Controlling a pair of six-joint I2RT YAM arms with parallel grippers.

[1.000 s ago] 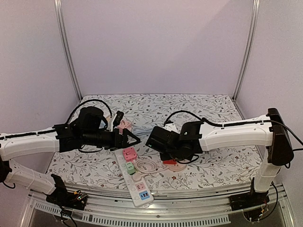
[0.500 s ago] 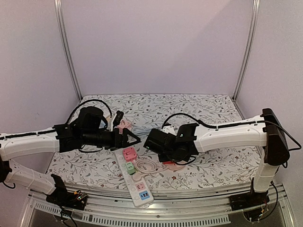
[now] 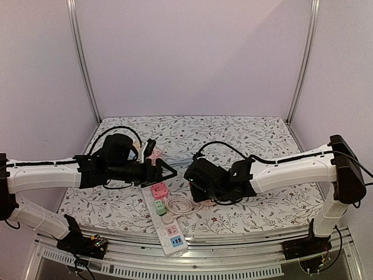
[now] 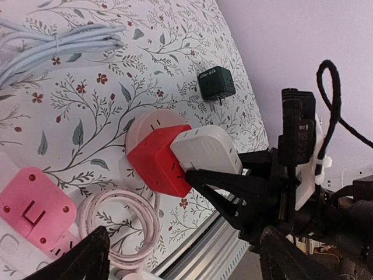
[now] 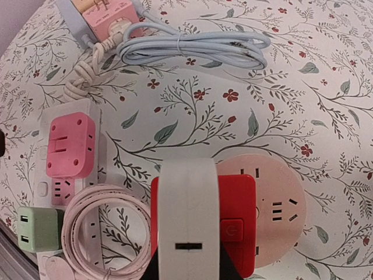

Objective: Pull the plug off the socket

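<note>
Up top, from the camera above, my left gripper (image 3: pixel 167 171) hung over the flowery table (image 3: pixel 245 131) with its two fingers spread wide apart and nothing between them. My right gripper (image 3: pixel 197 191) pointed down just beside the long white power strip (image 3: pixel 169 226), but from up there I could not tell how its fingers stood. From my left wrist, I saw the white plug (image 4: pixel 204 149) stuck in the side of the red socket block (image 4: pixel 158 166), and the red block sat on a round pink socket (image 4: pixel 145 124). A thin black finger of my right gripper pressed against the white plug. A dark green cube (image 4: pixel 216 84) lay well apart from them, and a pink cube (image 4: pixel 32 204) sat near a pink coil of cord (image 4: pixel 131 219). From my right wrist, the white plug was squeezed tight between my two right fingers, with the red block just behind it. A light green cube (image 5: pixel 38 228) sat on the strip, touching the coil, and a bundle of pale blue cord (image 5: pixel 192 44) lay farther off.
</note>
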